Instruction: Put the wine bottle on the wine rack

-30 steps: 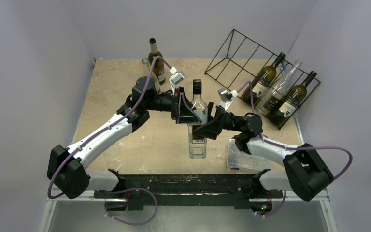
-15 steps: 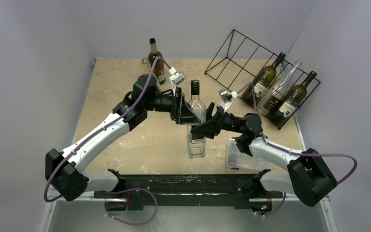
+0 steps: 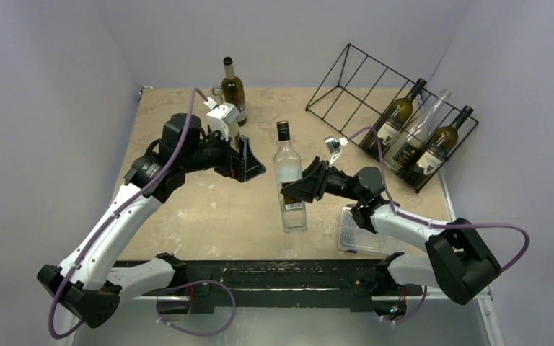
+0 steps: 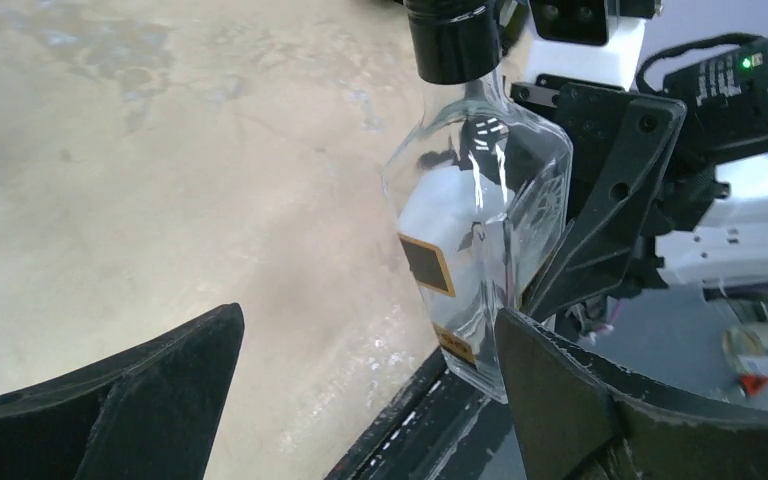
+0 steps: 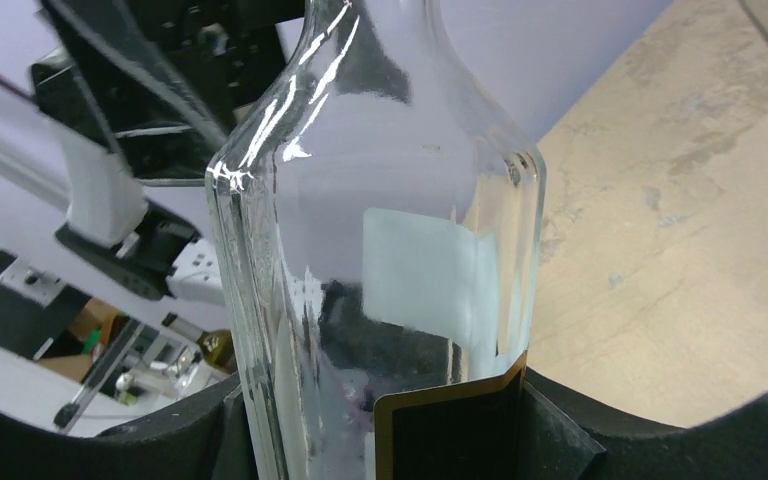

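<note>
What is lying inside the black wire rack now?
The wine rack holds three bottles: a clear bottle between two dark bottles. Its left slots hold none. A purple cable covers part of one base.

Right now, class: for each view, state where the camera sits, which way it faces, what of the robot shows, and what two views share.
Top: above, behind the arms, looking down on bottle and rack; both arms show.
Left wrist: on left arm, facing bottle and right arm; open left fingers show.
Right wrist: on right arm, close on bottle; right fingers clamp it.
Shared: all see the bottle.
</note>
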You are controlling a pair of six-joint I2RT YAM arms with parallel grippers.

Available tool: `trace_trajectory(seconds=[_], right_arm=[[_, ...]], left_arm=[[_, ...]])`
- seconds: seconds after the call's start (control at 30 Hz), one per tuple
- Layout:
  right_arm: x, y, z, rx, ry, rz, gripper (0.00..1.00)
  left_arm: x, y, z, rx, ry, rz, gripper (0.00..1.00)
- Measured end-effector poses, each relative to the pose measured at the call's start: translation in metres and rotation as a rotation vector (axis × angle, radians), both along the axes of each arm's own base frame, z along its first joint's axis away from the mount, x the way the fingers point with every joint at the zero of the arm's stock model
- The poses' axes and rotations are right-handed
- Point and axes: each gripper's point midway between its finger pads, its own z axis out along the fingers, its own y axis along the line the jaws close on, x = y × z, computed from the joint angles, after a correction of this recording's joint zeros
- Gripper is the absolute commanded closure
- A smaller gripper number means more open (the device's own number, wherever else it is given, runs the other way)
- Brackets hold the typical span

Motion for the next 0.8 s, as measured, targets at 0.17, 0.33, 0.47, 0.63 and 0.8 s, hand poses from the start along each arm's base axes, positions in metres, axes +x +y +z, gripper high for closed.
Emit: trace_trajectory(seconds=[0.17,0.33,0.47,0.63,0.8], right_arm=[[0.021,0.000,-0.026,-0.078,0.095,-0.103,1.00],[0.053,-0.011,-0.059,-0.225,0.192,-0.299,1.00],[0.079,-0.030,-0.069,-0.335,0.224,-0.475,1.00],[0.114,-0.062,-0.064,-0.436,0.226,-0.710,1.00],[0.146,-0.101,-0.053,-0.519,0.208,-0.942,1.00]], left_arm=[[0.000,0.031,0.009,0.082,-0.072,0.111,0.03],[-0.001,0.059,0.020,0.148,-0.180,0.195,0.04],[-0.001,0.076,0.015,0.198,-0.230,0.250,0.04],[0.001,0.094,-0.007,0.287,-0.244,0.298,0.04],[-0.004,0.108,-0.029,0.344,-0.246,0.324,0.05]])
